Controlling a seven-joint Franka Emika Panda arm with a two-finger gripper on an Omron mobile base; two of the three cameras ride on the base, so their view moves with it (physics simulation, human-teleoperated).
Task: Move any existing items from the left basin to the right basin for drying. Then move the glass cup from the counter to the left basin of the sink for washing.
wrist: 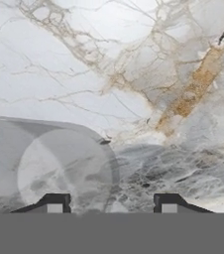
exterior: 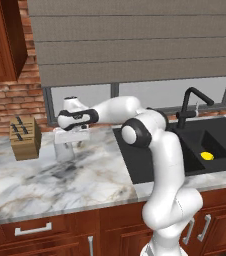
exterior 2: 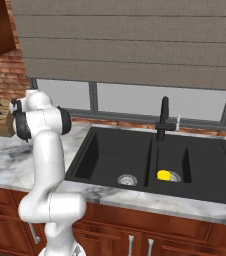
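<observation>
Knife block (exterior: 25,137): wooden, far left on the marble tabletop (exterior: 45,185).
Glass cup (exterior: 65,150): clear tumbler, upright on the tabletop, left of the sink (exterior 2: 110,150).
End effector (exterior: 71,135): directly over the cup, pointing down; whether the fingertips (wrist: 54,203) grip the glass, hard to tell.
Left basin (exterior 2: 110,155): silver drain (exterior 2: 127,178).
Right basin (exterior 2: 177,160): small yellow object (exterior 2: 163,175) on its floor.

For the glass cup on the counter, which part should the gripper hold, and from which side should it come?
Probably from above, with one finger on each side of the upright wall near the rim. The glass cup stands upright on the counter, straight-sided with no handle, and the gripper hangs directly over it, jaws apart astride its wall.
</observation>
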